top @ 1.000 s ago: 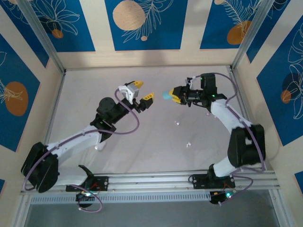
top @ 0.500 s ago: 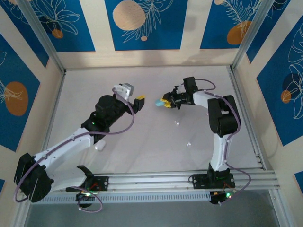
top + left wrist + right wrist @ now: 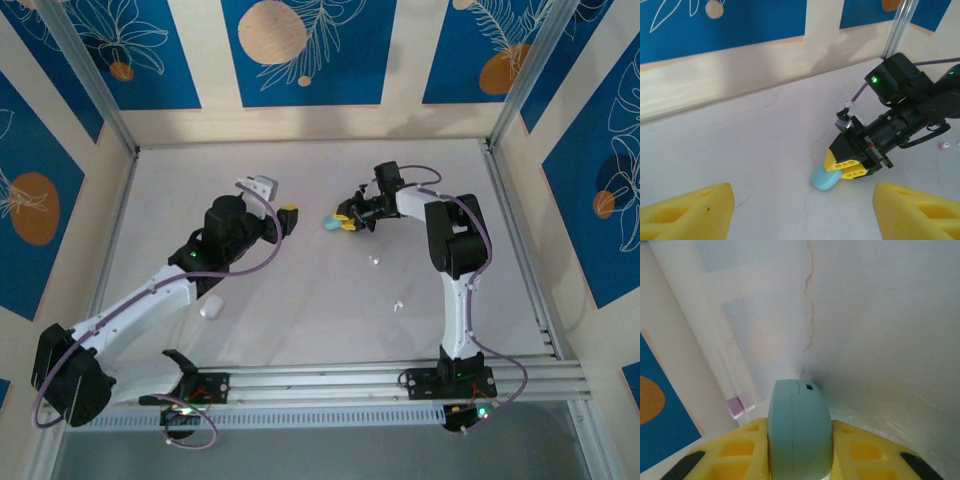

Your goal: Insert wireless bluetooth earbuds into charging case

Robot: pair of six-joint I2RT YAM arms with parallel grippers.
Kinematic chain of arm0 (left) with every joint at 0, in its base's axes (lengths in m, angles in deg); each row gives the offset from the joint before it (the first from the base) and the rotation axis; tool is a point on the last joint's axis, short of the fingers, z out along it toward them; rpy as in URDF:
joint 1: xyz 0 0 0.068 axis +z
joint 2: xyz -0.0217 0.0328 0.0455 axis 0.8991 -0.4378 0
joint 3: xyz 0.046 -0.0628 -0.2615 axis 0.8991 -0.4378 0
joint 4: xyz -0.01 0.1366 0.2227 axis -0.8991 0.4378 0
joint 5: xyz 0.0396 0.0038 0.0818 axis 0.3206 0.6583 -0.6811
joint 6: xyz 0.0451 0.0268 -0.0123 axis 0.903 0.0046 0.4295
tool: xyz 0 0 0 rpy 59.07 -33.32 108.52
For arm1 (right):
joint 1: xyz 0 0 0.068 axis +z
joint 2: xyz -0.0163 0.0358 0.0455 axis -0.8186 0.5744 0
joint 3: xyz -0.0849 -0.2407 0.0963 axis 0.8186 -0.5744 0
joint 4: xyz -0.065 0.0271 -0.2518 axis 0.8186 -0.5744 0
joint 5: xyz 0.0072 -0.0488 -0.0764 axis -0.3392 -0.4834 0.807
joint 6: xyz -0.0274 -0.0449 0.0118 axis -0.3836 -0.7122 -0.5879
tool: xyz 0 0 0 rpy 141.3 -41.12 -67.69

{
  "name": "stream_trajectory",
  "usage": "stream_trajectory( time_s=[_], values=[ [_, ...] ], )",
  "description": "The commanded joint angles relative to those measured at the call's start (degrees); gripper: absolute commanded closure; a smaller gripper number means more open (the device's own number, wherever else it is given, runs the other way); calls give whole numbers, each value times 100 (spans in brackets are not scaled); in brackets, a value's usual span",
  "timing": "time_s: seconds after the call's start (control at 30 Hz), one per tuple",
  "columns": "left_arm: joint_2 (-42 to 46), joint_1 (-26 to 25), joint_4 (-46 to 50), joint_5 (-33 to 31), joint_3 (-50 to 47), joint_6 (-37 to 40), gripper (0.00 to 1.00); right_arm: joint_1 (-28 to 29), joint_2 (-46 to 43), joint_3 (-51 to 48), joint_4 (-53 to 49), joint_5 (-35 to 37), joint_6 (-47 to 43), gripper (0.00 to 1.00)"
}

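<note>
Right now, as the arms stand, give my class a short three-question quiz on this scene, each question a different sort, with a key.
1. True or false: the left gripper is open and empty.
2. The right gripper is shut on: A a white earbud, B the light blue case, C a cable.
3. Fill in: two tiny white earbuds lie on the table nearer the ___ arm.
Key: 1 true; 2 B; 3 right.

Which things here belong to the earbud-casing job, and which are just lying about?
Job: light blue case, clamped in the right gripper; two tiny pale earbuds on the table.
Also for the job: white oval case beside the left arm, untouched.
</note>
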Motion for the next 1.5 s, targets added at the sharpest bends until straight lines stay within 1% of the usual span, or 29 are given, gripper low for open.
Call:
stream_trajectory(
  time_s=[0.0,0.23,0.33,0.43,0.53,0.63,0.7,0.77,0.83,0.97,1.07,1.27,1.37,1.47],
  values=[
    [-104,87,641,-118,253,-414,26,2,-26,110,-761,402,-481,67],
    [-78,138,1711,-358,309,-829,25,-50,-312,160,-1326,922,-969,54],
    [-119,233,2292,-447,376,-1016,24,-120,-503,174,-1482,1017,-1149,52],
    [-269,439,3074,-427,588,-1224,23,-169,-773,150,-1684,1114,-1387,50],
    [-517,800,4036,-136,864,-1372,23,-190,-1257,-39,-1741,1196,-1634,49],
    [-782,1219,5085,-73,1112,-1659,23,-191,-1928,-401,-1653,1221,-1753,49],
    [-877,1315,5609,-250,1181,-1923,21,-191,-2343,-659,-1566,1239,-1771,49],
    [-894,1324,5935,-286,1083,-2141,17,-185,-2756,-902,-1493,1238,-1800,49],
    [-869,1345,6086,-277,855,-2437,13,-191,-3052,-1066,-1474,1230,-1823,49],
    [-780,1454,6136,-388,330,-3045,10,-215,-3429,-1280,-1451,1120,-1826,49],
    [-732,1580,6063,-472,16,-3187,7,-244,-3522,-1304,-1543,1013,-1884,49],
    [-1216,1705,5920,-281,-168,-3006,4,-313,-3554,-1376,-1566,909,-1895,49],
    [-1554,1729,5721,3,-198,-2709,3,-335,-3562,-1390,-1574,861,-1874,49],
    [-1734,1735,5627,115,-228,-2553,3,-343,-3587,-1414,-1609,858,-1874,49]
  ],
)
